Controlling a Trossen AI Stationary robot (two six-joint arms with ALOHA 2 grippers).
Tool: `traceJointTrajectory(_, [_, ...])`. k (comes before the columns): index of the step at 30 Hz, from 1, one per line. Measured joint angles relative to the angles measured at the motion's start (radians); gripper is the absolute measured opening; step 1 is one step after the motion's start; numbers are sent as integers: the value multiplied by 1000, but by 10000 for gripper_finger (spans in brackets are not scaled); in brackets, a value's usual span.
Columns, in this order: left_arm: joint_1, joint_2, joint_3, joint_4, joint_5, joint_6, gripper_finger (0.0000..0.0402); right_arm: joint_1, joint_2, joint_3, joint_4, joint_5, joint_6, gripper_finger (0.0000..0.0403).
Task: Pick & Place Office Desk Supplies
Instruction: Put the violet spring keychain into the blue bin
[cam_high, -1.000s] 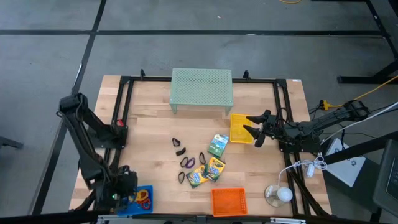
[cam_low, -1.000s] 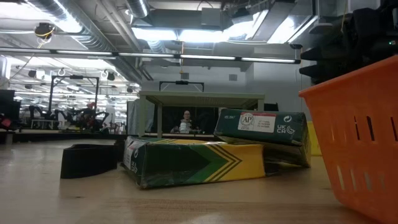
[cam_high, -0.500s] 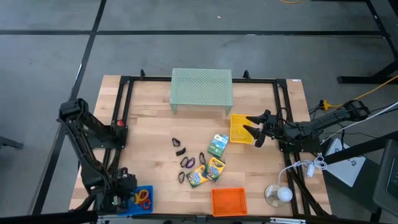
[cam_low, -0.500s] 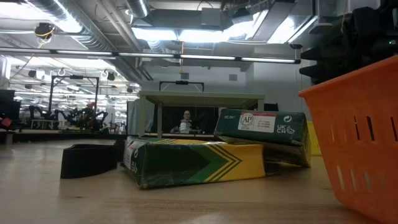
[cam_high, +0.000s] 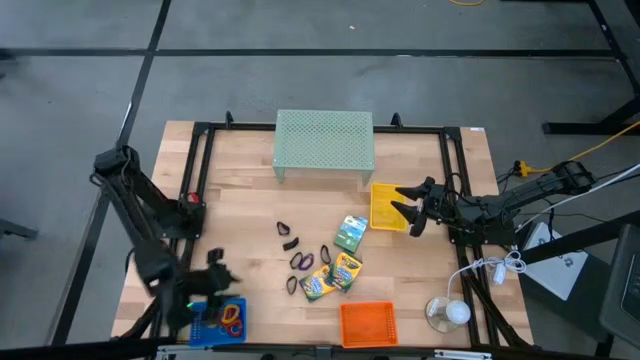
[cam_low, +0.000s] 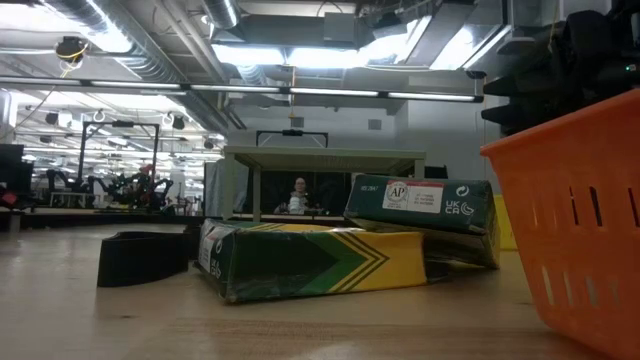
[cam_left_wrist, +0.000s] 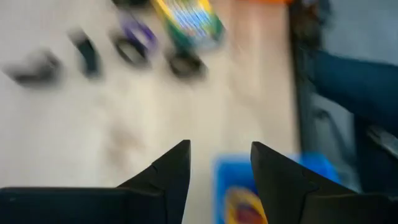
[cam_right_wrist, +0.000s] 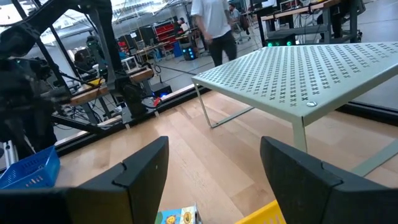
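The left hand (cam_high: 213, 272) hangs over the near-left part of the desk (cam_high: 240, 200), just beside the blue basket (cam_high: 206, 330) and on that basket's inner side. Its wrist view shows the two fingers (cam_left_wrist: 171, 171) spread apart with nothing between them. The blue basket holds an orange ring (cam_high: 232, 316).

The right hand (cam_high: 408, 204) waits at the right side of the desk, beside the yellow basket (cam_high: 385, 205). Its fingers (cam_right_wrist: 146, 165) stand wide apart and empty.

The remaining supplies lie loose near the desk's centre, between the two arms:
- three crayon boxes (cam_high: 347, 270), grouped near the orange basket (cam_high: 367, 323);
- a purple ring (cam_high: 301, 262) and several black rings (cam_high: 291, 243), on the left-arm side of the boxes.

The pale green mesh riser (cam_high: 324, 143) stands at the far edge and is not part of the load.

Governing relation: from the left hand, the rings lie toward the desk's centre, with bare wood between. The nearest piece appears to be the dark ring (cam_high: 292, 285) beside the lowest crayon box. For this cluster the left hand is judged somewhat nearer than the right. The uppermost crayon box (cam_high: 350, 233) lies closer to the right hand.

Judgement: the long axes of the upper two crayon boxes run roughly from the near edge to the far edge, each slightly tilted. A grip across the short side would suit them.
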Motion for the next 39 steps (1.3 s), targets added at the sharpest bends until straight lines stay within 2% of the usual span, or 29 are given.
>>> traceJointTrajectory(2, [88,-1,0,6,6,118,160,0,0,0,0,0,0,256])
traceJointTrajectory(4, [191,7,0,38,64,255,155,0,0,0,0,0,0,256])
traceJointTrajectory(10, [505,65,-1,311,405,714,141,0,0,0,-2,0,1,256])
traceJointTrajectory(12, [597,87,-1,374,491,807,139,0,0,0,-7,0,1,256])
traceJointTrajectory(16, [733,131,-1,395,577,935,139,0,0,0,-16,0,3,256])
traceJointTrajectory(23, [819,262,-1,429,697,1065,138,0,0,0,-45,0,8,256])
traceJointTrajectory(30, [847,403,-1,571,711,1145,134,0,0,0,-45,0,23,256])
traceJointTrajectory(39, [875,422,0,612,750,1147,133,0,0,0,-47,0,26,255])
